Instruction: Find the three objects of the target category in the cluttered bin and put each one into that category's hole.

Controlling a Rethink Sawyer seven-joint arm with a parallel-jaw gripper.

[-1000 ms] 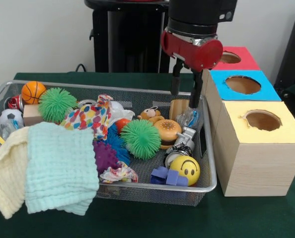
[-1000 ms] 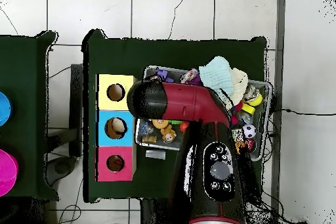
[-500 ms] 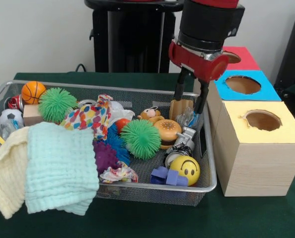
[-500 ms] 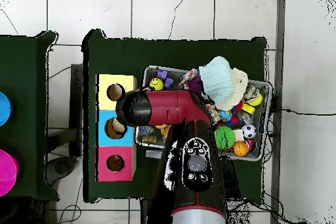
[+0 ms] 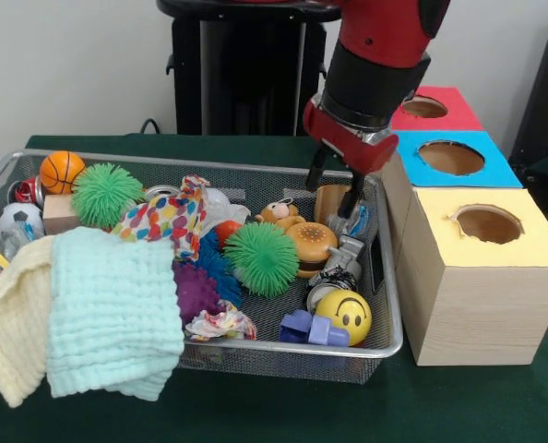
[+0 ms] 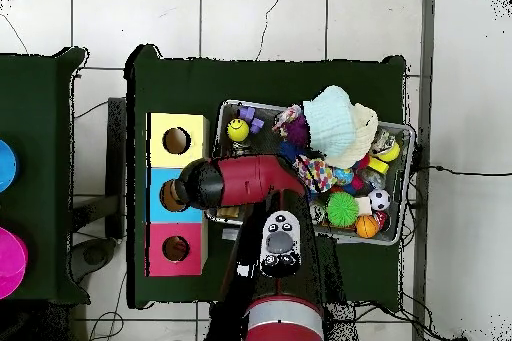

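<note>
**Q:** What has changed since the earlier frame?

**A:** The arm (image 5: 375, 55) has swung toward the boxes and tilted. The gripper (image 5: 329, 194) now slants down over the bin's corner, whereas before it hung straight. Its two fingers stand apart with nothing between them.

**Q:** Which containers are present, and what do they hold?

**A:** The wire bin (image 5: 274, 344) spreads out below and to one side of the gripper and is crowded. Far from the gripper are a mint cloth (image 5: 117, 305) and a cream cloth (image 5: 11, 341). Nearer it are a green spiky ball (image 5: 260, 258), a smiley ball (image 5: 343, 314) and a toy hamburger (image 5: 311, 245). On the gripper's other side stand the yellow box (image 5: 482, 277), the blue box (image 5: 500, 171) and the red box (image 5: 458, 115). The front view does not show what is inside their holes.

**Q:** Where is the task's thing?

**A:** The target category cannot be read here. The likeliest candidate is the tan wooden piece (image 5: 329, 205) directly beneath the fingertips, against the bin's wall.

**Q:** How should it handle?

**A:** It is probably stiff, light and smooth-sided, so it would not deform but could slip. A hold across its two flat faces, low enough to clear the hamburger beside it, seems soundest.
</note>
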